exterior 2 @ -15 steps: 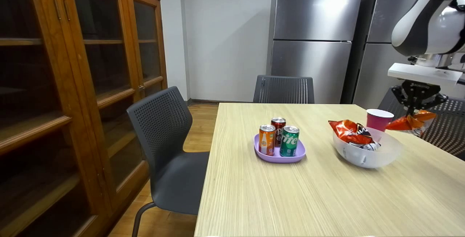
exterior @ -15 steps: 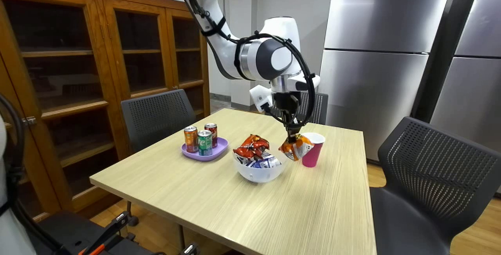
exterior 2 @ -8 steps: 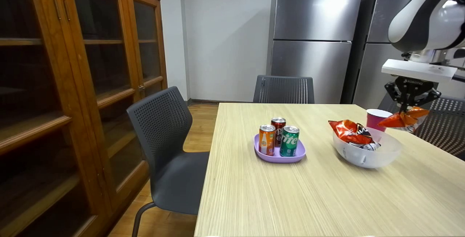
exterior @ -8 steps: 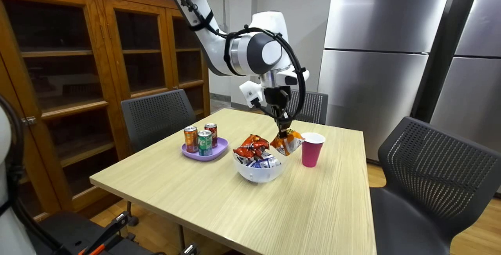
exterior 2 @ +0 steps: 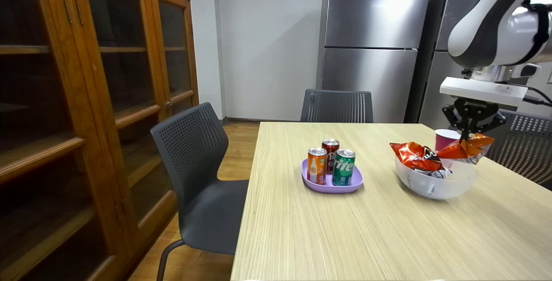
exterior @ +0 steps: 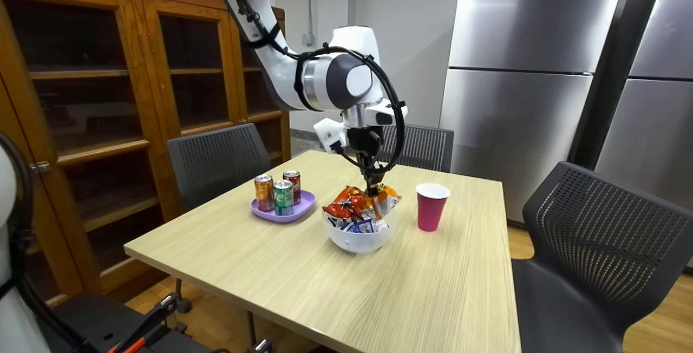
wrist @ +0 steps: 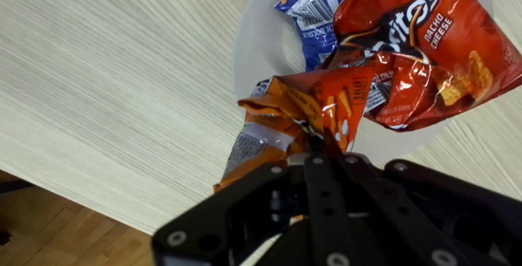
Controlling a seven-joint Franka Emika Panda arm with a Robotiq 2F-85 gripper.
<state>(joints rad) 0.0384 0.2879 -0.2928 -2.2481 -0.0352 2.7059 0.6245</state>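
Note:
My gripper is shut on a crumpled orange snack bag, pinching it near the middle; the fingertips are partly hidden in its folds. The translucent white bowl lies beneath, and the bag hangs over its rim side. Inside the bowl are a red Doritos bag and a blue snack bag. In both exterior views the held orange bag is right beside the red bag, at the bowl's top. Whether the orange bag rests on anything is hard to tell.
A pink cup with a white rim stands close to the bowl. On a purple tray are an orange can, a green can and a dark red can. Chairs surround the table.
The gripper has carried the orange bag leftward in both exterior views, from beside the pink cup to over the bowl. In the last half second it has also come down.

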